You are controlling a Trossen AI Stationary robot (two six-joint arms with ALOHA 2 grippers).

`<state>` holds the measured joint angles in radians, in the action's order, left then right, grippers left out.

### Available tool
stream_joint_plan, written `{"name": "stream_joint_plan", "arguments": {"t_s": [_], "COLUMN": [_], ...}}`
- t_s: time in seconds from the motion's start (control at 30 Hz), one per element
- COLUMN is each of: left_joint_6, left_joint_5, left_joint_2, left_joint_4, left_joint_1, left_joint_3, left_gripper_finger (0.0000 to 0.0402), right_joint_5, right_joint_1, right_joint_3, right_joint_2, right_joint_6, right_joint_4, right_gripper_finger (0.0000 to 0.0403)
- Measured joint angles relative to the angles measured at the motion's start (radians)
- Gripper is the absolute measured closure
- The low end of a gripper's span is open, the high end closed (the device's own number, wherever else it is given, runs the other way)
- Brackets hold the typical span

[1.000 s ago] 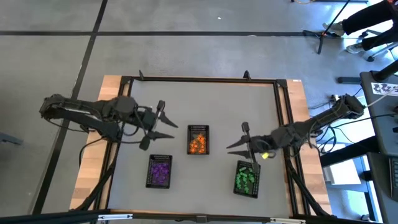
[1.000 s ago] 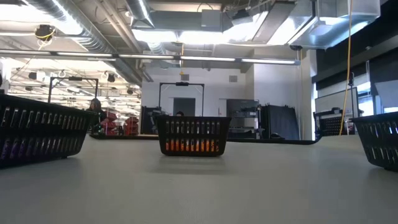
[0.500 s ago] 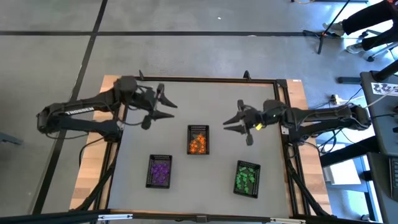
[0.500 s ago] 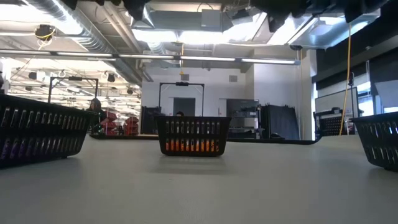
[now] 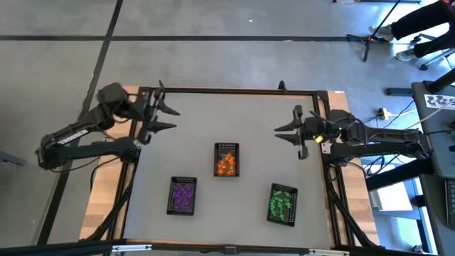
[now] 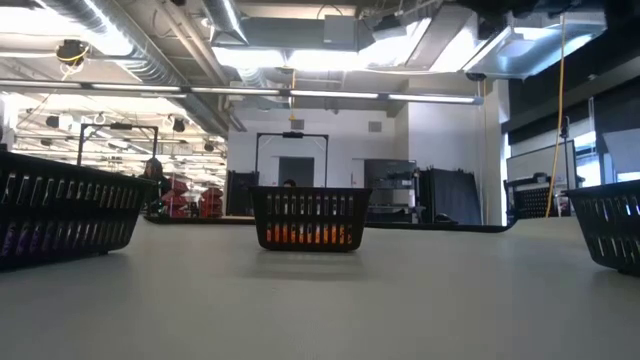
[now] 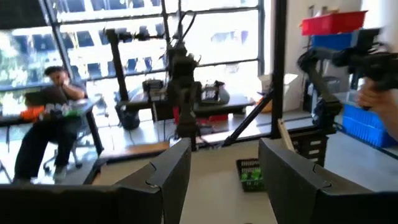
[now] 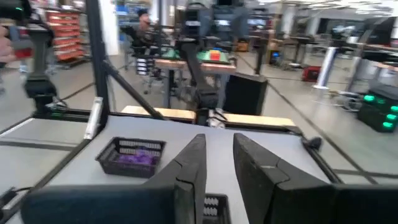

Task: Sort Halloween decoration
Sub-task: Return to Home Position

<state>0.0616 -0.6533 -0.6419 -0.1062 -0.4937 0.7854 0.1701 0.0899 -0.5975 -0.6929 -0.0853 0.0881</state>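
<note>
- The purple trinkets [image 5: 184, 193] lie in the near-left tray [image 5: 170, 203], nearer than the middle tray [image 5: 227, 145] and to its left.
- The green trinkets [image 5: 280, 205] lie in the near-right tray [image 5: 283, 186], nearer than the middle tray and to its right.
- The orange trinkets [image 5: 226, 165] lie in the middle tray on the table [image 5: 234, 114].
- Beyond the middle tray, to its left, the left gripper [image 5: 168, 118] hovers partly open and empty.
- Beyond the middle tray, to its right, the right gripper [image 5: 286, 132] hovers, its fingers slightly parted and holding nothing.
</note>
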Motion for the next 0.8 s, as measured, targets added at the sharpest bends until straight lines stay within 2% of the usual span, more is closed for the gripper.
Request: {"name": "stream_joint_plan", "arguments": {"t_s": [0.17, 0.27, 0.4, 0.5, 0.6, 0.8], "left_joint_6": [-0.033, -0.090, -0.131, -0.143, -0.166, -0.187], "left_joint_5": [0.038, 0.071, 0.087, 0.113, 0.090, 0.024], "left_joint_2": [0.120, 0.181, 0.205, 0.238, 0.276, 0.453], "left_joint_4": [0.033, 0.157, 0.320, 0.323, 0.317, 0.251], "left_joint_1": [0.051, 0.098, 0.155, 0.163, 0.163, 0.162], "left_joint_3": [-0.087, -0.176, -0.300, -0.339, -0.347, -0.347], "left_gripper_finger": [0.0223, 0.0223, 0.0223, 0.0223, 0.0223, 0.0223], "right_joint_5": [-0.090, -0.099, -0.113, -0.172, -0.222, -0.234], "right_joint_1": [-0.029, -0.055, -0.106, -0.137, -0.158, -0.162], "right_joint_3": [0.091, 0.153, 0.199, 0.205, 0.205, 0.205], "right_joint_2": [0.142, 0.220, 0.297, 0.355, 0.419, 0.550], "right_joint_6": [0.000, 0.014, -0.001, -0.008, -0.016, -0.017], "right_joint_4": [0.006, 0.039, 0.057, -0.001, -0.093, -0.204], "right_gripper_finger": [0.0324, 0.0324, 0.0324, 0.0324, 0.0324, 0.0324]}}
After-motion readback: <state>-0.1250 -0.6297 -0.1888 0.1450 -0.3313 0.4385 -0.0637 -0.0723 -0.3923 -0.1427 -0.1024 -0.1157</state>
